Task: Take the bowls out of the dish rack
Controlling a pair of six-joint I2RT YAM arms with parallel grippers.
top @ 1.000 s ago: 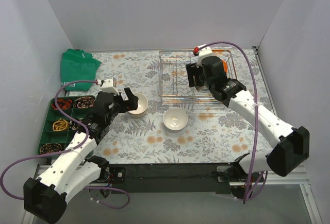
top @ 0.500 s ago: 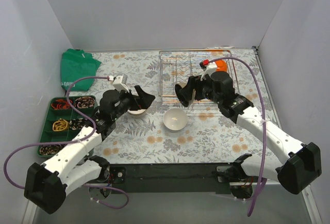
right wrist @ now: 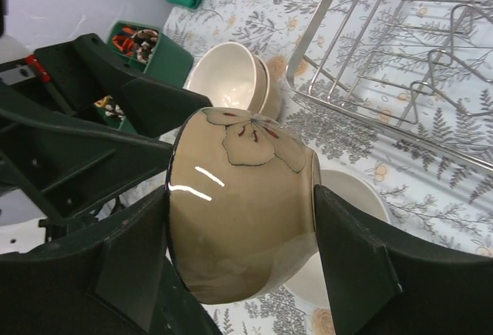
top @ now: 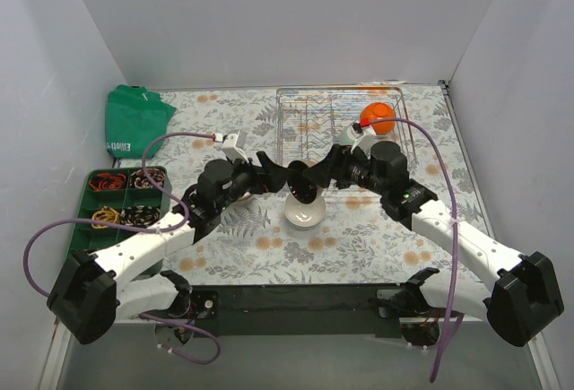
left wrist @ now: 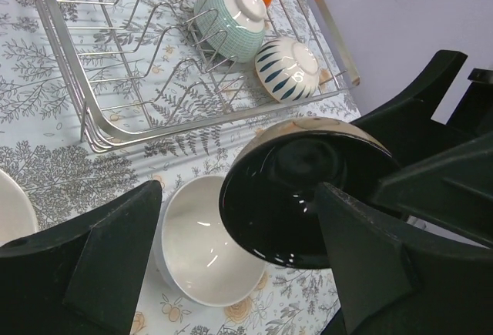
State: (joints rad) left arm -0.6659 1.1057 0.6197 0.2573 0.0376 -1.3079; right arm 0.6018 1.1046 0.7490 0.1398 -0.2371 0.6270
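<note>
Pale walls [top: 269, 22] box in a bench [top: 224, 260] spread with a leaf-and-flower cloth, and the two arms meet above its middle. The right pincer [right wrist: 243, 254] is clenched across the tan bowl [right wrist: 239, 196], one finger on each flank. It holds the bowl on its side in the air, glossy black inside turned toward the left pincer [left wrist: 239, 192]. That one is spread wide, with one finger outside the bowl's rim and the other over its open mouth. One finger is plainly apart from the rim; the other overlaps it in the wrist view, so I cannot tell whether it touches.

This reads as a hand-over. The left should close squarely on the wall of the bowl where the right fingers are not, since the glaze looks slippery. The right should let go only once that grip is firm. A white bowl [top: 305, 213] sits on the bench right below, so a slip would knock ceramic on ceramic.

Behind them stands the dish rack [top: 287, 139]. At its right end it carries an orange bowl [top: 378, 118], a teal bowl [left wrist: 231, 11] and a blue-patterned bowl [left wrist: 289, 69]. Two cream bowls [right wrist: 231, 81] are nested on the bench near the rack's left corner. A green compartment tray [top: 126, 202] lies at the left edge, and a green bag [top: 134, 121] in the far left corner.
</note>
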